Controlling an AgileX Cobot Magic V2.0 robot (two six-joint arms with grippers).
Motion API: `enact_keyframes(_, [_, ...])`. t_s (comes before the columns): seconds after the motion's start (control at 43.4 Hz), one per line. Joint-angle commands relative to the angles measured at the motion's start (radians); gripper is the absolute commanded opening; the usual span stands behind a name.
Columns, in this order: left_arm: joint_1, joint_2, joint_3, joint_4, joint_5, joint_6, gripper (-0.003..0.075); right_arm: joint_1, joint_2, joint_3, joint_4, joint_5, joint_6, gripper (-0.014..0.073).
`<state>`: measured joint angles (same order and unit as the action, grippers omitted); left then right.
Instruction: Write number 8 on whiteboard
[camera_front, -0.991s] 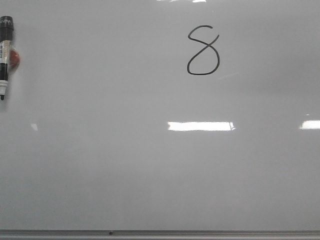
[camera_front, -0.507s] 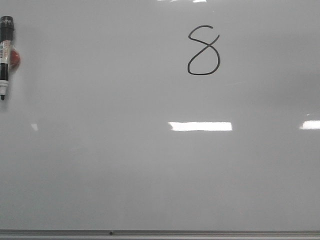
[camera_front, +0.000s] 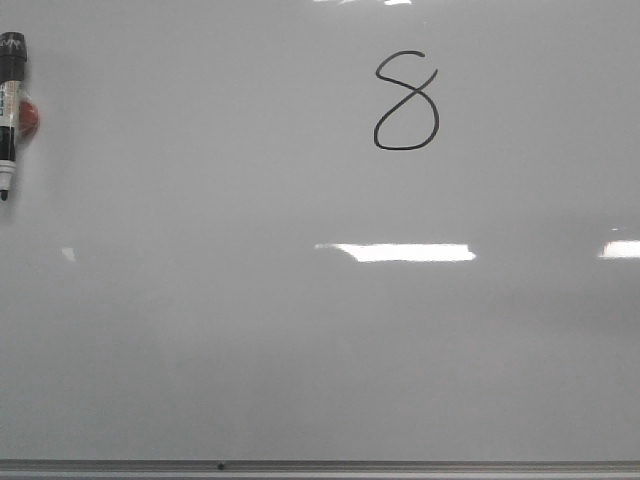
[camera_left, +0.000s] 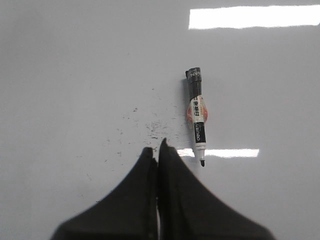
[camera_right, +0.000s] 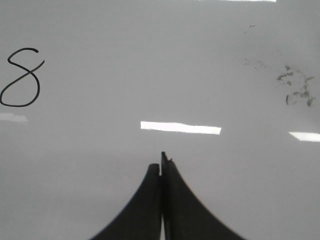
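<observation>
One whiteboard fills my view, its grey frame along the bottom. My left hand and right hand are both clenched, grasping nothing. An uncapped marker lies at the far left. The number 8 sits upper centre.

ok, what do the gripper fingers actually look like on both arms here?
Only the fingers show, in the wrist views. The left gripper and right gripper look alike: matte black, broad at the base, curving up into narrow pointed tips. No cables, markings or arm links are visible, and neither arm appears in the front view.
</observation>
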<state>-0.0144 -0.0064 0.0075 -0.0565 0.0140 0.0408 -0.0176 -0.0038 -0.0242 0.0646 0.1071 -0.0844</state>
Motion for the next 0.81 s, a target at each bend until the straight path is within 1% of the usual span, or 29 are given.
enact_keyframes(0.0, [-0.005,-0.013,0.013,-0.009,-0.086,0.001,-0.002,-0.006,-0.025,0.026,-0.004,-0.146,0.001,-0.0108])
enact_keyframes(0.069, [-0.005,-0.013,0.013,-0.009,-0.086,0.001,-0.0021,-0.006,-0.025,0.051,-0.004,-0.173,0.001,-0.0108])
enact_keyframes(0.092, [-0.005,-0.013,0.013,-0.009,-0.086,0.001,-0.0021,-0.006,-0.025,0.049,-0.004,-0.157,0.001,-0.0108])
enact_keyframes(0.553, [-0.005,-0.013,0.013,-0.009,-0.086,0.001,-0.0021,-0.006,-0.025,0.049,-0.004,-0.172,0.003,-0.0108])
enact_keyframes(0.668, [-0.005,-0.013,0.013,-0.009,-0.086,0.001,-0.0021,-0.006,-0.025,0.049,-0.005,-0.171,0.069,-0.0108])
enact_keyframes(0.783, [-0.005,-0.013,0.013,-0.009,-0.086,0.001,-0.002,-0.006,-0.025,0.049,-0.02,-0.179,0.091,-0.0108])
